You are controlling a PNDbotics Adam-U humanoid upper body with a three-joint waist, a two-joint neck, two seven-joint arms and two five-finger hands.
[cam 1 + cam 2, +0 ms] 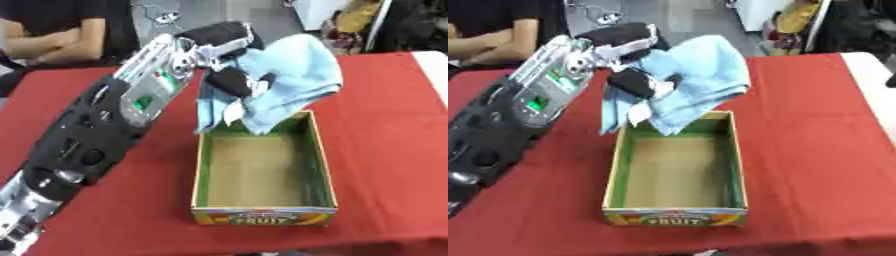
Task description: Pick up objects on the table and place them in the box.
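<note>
Looks like a robot demonstration or lab room, not a home. A table under a red cloth, with a person seated at its far edge, bare grey floor behind, and cables lying there beside assorted clutter.

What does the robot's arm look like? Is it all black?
Mostly black, not all. The left arm is chunky and black with round holes along its side. Nearer the wrist comes a shiny silver metal part with a small green patch and a red dot. The left hand has black fingers with white bits.
</note>
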